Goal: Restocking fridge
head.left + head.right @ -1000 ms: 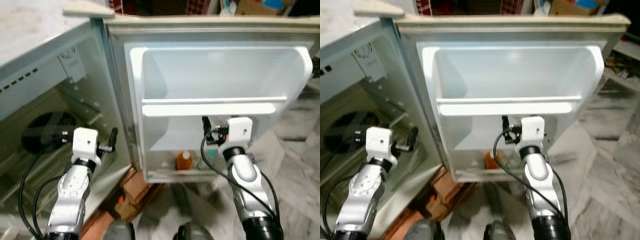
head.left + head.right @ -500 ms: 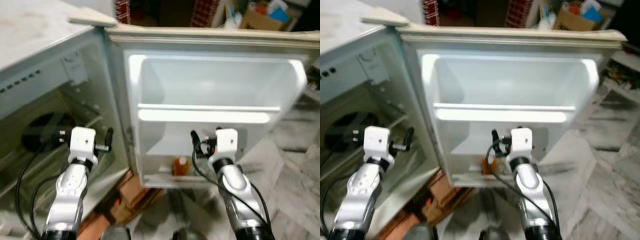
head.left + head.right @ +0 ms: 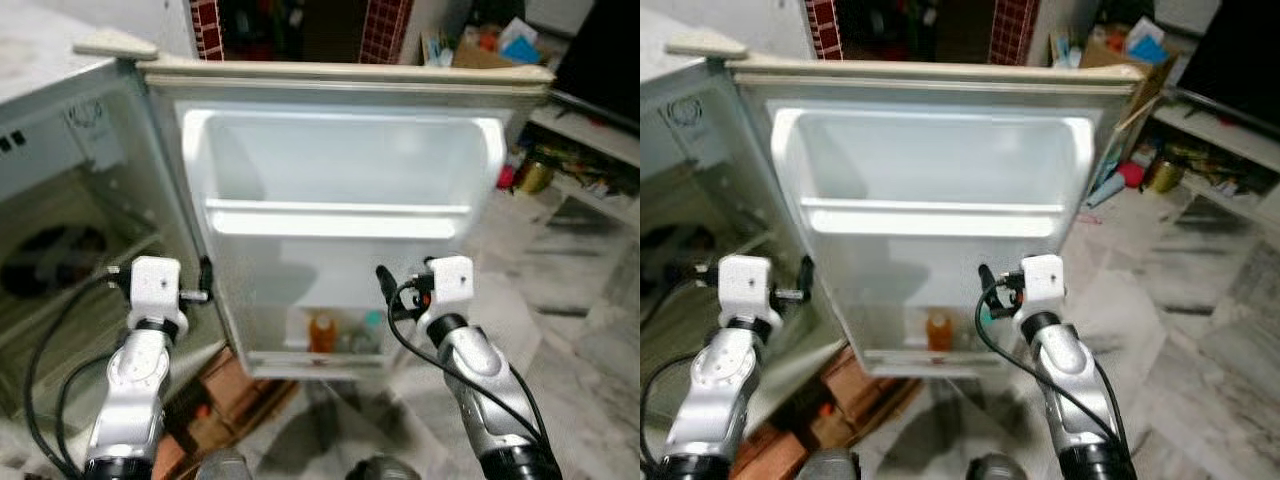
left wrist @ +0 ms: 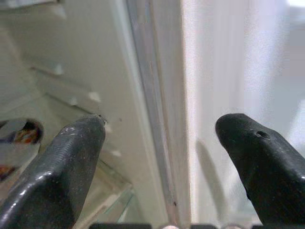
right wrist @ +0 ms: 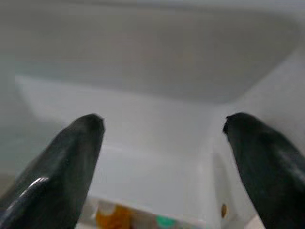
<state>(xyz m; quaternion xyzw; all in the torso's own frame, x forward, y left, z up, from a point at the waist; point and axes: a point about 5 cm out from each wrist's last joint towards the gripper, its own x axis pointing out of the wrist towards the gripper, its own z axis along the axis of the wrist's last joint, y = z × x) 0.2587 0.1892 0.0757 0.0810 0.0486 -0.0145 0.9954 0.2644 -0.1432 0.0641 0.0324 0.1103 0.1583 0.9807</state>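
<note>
The fridge door [image 3: 330,160] stands wide open, its white inner side facing me. Its upper bin is bare above a white shelf rail [image 3: 335,220]. In the bottom door shelf stand an orange bottle [image 3: 320,332] and a teal-capped item [image 3: 368,330]. My left gripper [image 3: 205,280] is open at the door's hinge edge, one finger on each side of that edge in the left wrist view [image 4: 176,129]. My right gripper [image 3: 383,280] is open and holds nothing. It hangs in front of the lower door, above the orange bottle [image 5: 110,217].
The fridge's inner compartment [image 3: 60,230] lies to the left, with glass shelves. Brown boxes [image 3: 235,385] sit on the floor under the door. Marble floor [image 3: 580,330] spreads to the right. Behind it are a low shelf with clutter [image 3: 560,160] and a cardboard box [image 3: 480,50].
The whole picture has shifted: the camera has turned right, so the door sits further left and more of the room shows. Both grippers stay raised and open.
</note>
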